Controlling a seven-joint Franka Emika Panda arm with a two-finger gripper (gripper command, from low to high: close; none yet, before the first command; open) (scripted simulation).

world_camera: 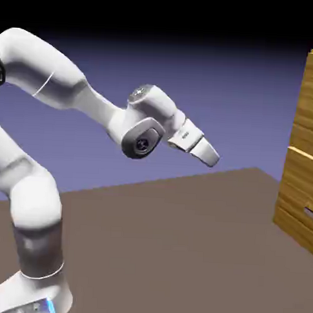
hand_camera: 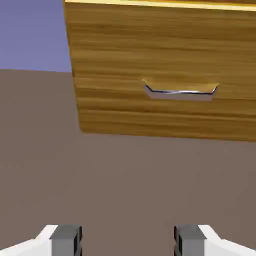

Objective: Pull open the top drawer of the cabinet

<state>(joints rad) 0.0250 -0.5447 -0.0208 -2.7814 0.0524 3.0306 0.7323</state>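
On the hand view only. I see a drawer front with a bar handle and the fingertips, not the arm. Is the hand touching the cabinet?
Observer: No. In the exterior view the hand stops well short of the cabinet, with a gap of backdrop between.
Operator: My picture cuts off above the bright edge. Anything over it?
Observer: Yes, another wooden front rises above that edge, taller than what you see.
Operator: And the arm's pose?
Observer: The arm reaches over from the exterior view's left, its last part slanting down toward the cabinet.
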